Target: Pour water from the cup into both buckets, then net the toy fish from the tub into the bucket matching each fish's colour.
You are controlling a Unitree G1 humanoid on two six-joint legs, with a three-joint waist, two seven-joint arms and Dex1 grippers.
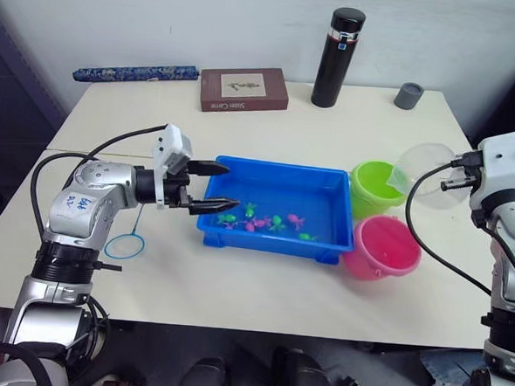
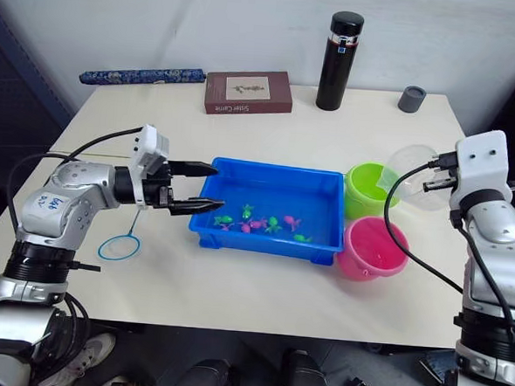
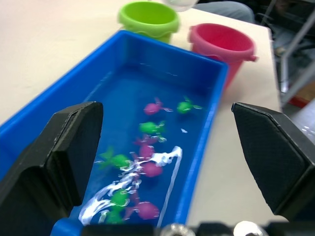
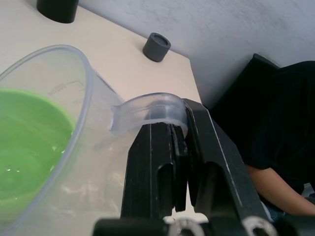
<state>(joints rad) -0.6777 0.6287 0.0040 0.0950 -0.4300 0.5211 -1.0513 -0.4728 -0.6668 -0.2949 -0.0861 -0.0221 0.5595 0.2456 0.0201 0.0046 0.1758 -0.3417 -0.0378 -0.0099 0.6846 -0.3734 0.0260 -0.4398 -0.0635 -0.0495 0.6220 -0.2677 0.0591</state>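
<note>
Pinching the clear cup [image 1: 427, 173] by its handle above the green bucket [image 1: 377, 188], the right fingers [image 4: 170, 147] sit closed while the left fingers [image 1: 231, 203] spread wide, empty, at the tub's [image 1: 277, 238] left rim.

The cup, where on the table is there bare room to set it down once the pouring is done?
Bare tabletop lies between the tub and the book, flask and grey cap. The front strip below the tub is also bare. It is crowded around the green bucket and pink bucket, and the net lies front left.
</note>
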